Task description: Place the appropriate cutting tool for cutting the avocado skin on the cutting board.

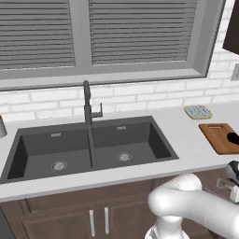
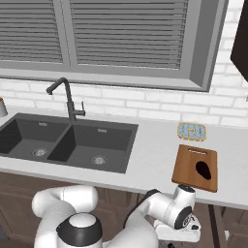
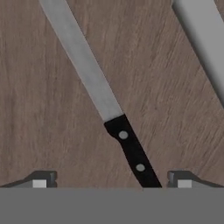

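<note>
In the hand view a knife (image 3: 99, 97) with a long silver blade and a black riveted handle lies slantwise on a brown wooden surface. My gripper (image 3: 111, 180) is open right over it, with the handle's end just inside the right fingertip (image 3: 183, 180). On the counter, the reddish-brown cutting board (image 1: 218, 139) (image 2: 193, 167) carries the dark avocado (image 1: 233, 137) (image 2: 204, 169). In the right base view my hand reaches down below the counter's front edge, under the board.
A second grey blade-like piece (image 3: 203, 39) lies at the upper right of the hand view. A small blue-and-tan pad (image 1: 198, 112) (image 2: 191, 130) sits behind the board. The dark double sink (image 1: 28, 173) (image 2: 123, 167) with its faucet (image 1: 87, 103) (image 2: 68, 99) lies left.
</note>
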Robot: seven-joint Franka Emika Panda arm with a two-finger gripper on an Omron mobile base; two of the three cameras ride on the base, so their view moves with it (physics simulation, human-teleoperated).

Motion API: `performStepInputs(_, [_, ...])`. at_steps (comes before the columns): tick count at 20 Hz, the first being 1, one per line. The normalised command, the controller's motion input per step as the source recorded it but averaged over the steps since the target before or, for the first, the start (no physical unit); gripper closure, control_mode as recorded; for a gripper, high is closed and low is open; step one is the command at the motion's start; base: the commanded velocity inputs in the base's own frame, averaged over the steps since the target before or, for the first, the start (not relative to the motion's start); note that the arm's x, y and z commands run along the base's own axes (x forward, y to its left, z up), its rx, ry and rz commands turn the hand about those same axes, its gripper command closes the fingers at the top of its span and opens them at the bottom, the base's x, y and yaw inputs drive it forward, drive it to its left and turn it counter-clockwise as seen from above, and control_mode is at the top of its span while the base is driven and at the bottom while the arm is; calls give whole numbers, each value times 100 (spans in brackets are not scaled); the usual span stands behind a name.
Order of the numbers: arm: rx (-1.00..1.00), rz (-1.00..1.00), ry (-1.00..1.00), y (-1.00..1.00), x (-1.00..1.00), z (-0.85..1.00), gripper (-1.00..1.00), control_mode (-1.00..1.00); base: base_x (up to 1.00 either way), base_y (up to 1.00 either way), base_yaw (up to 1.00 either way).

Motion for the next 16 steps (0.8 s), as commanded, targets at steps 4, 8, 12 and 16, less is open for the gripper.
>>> performStepInputs(4, [2,8,0,-23,0,-32,-100,-100,0,0,0])
performStepInputs(8, [3,7,0,-16,-3,-42,-100,-100,0,0,0])
performStepInputs(12, [1,4,1,-2,-10,-39,-100,-100,0,0,0])
performStepInputs(16, [0,3,0,0,-22,-39,-100,-100,0,0,0])
